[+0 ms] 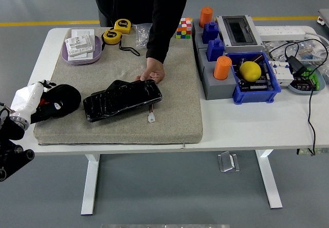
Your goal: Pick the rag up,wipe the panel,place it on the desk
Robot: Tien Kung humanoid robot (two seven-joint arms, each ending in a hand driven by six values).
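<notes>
My left hand (32, 98), white-covered, lies at the left edge of the grey mat (175, 115). It is partly open at a dark rag (60, 101) with red marks, which bulges out in front of it on the mat. The black glossy panel (122, 100) lies just right of the rag, a small gap between them. A person at the far side presses one hand (152, 74) on the panel's top right corner. A short cable with a white plug (151, 117) hangs from the panel. My right hand is out of view.
A purple tray (67, 55) with white boxes and two yellow tape measures (111, 36) sit at the back left. On the right stand grey and blue fixtures, orange cylinders (222, 67), a blue bin with a yellow ball (250, 71), and cables (310, 104).
</notes>
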